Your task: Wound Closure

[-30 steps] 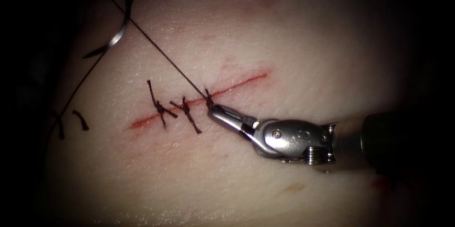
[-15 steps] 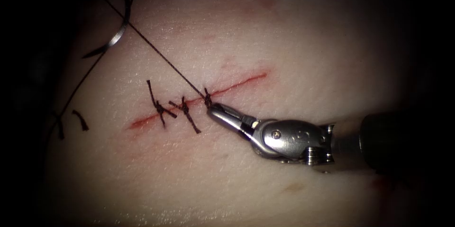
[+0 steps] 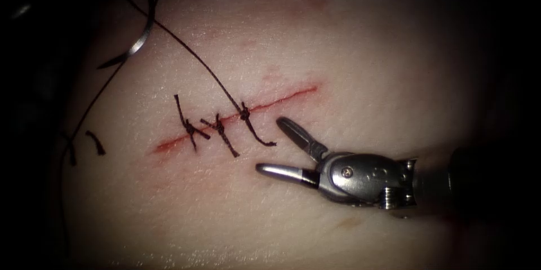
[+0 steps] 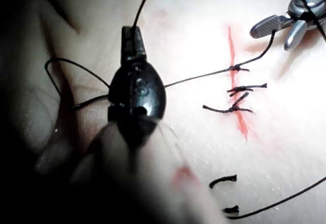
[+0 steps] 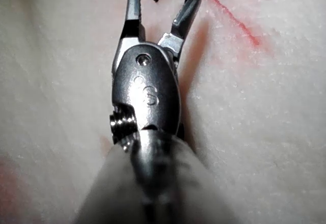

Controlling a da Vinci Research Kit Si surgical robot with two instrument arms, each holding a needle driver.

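The cut [image 3: 282, 100] runs across the tissue [image 3: 349, 50] with three knotted stitches on its left part. The newest knot [image 3: 244, 114] has a short free tail [image 3: 260, 137] lying on the tissue. My right tool [image 3: 269, 145] hovers just right of and below that tail, jaws open, holding nothing; its spread jaws [image 5: 160, 5] also appear in the right wrist view. The long thread [image 3: 191, 56] curves slack from the knot up and left. My left tool [image 4: 130, 30] is shut on this thread. The curved needle [image 3: 142, 36] lies free at the far upper left, held by neither tool.
Cut ends of thread [image 3: 96, 142] lie on the tissue far left of the cut, also seen as cut ends [image 4: 223, 180] in the left wrist view. A faint red mark [image 3: 349, 223] sits below the right tool. The tissue edge falls into dark at the left.
The right tool's jaws opened, let go of the short tail at the newest knot and drew back down and right. The long thread went from taut to slack.
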